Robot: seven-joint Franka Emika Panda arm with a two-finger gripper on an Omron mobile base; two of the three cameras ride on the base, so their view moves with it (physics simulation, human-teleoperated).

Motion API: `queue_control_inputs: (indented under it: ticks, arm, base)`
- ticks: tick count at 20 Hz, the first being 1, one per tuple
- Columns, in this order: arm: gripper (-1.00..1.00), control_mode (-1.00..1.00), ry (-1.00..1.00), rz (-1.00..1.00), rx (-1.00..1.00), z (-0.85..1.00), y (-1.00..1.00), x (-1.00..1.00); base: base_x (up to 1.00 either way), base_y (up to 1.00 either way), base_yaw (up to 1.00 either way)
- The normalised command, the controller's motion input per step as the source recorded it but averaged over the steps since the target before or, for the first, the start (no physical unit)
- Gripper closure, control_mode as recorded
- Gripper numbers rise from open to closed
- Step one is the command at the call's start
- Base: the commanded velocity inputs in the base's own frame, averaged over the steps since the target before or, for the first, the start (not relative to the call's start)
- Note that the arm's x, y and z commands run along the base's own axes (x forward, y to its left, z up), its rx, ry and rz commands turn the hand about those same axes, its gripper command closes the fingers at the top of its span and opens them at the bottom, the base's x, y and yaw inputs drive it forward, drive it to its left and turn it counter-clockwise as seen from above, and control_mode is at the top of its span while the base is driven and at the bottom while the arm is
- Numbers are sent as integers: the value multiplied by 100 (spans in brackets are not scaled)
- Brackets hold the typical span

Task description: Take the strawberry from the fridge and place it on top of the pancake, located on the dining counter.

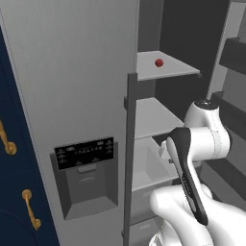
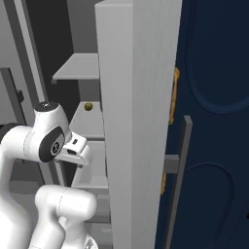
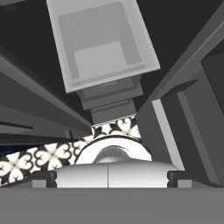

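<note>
The fridge [image 1: 72, 72] stands with its left door shut and its right side open. A tiny red strawberry [image 1: 158, 62] sits on the upper grey shelf [image 1: 178, 69]. My arm is folded low in front of the open compartment, well below the strawberry, and the hand [image 2: 74, 150] points down. In the hand view my gripper [image 3: 111, 177] is open, with its dark fingertips [image 3: 43, 177] set wide apart and nothing between them. Beneath it is a grey fridge drawer [image 3: 103, 39]. The pancake and the dining counter are out of view.
The open right door [image 2: 138, 97] stands edge-on close to my arm's right, its door bins [image 1: 235, 57] facing the shelves. A small olive round thing [image 2: 88, 106] lies on the middle shelf. Navy cabinets with gold handles [image 1: 7, 144] flank the fridge. Patterned floor tiles [image 3: 52, 155] lie below.
</note>
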Motion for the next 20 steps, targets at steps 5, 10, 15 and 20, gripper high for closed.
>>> queue_control_inputs:
  ticks: [5, 10, 15, 20]
  arm:
    - [-100, 100, 0, 0, 0, 0, 0, 0]
    - [-100, 100, 0, 0, 0, 0, 0, 0]
    - [-100, -100, -19, 0, 0, 25, 0, 10]
    - [-100, -100, -45, 0, 1, 82, -3, 7]
  base:
    - [0, -6, -6]
    - [0, 0, 0]
    - [0, 0, 0]
    - [0, 0, 0]
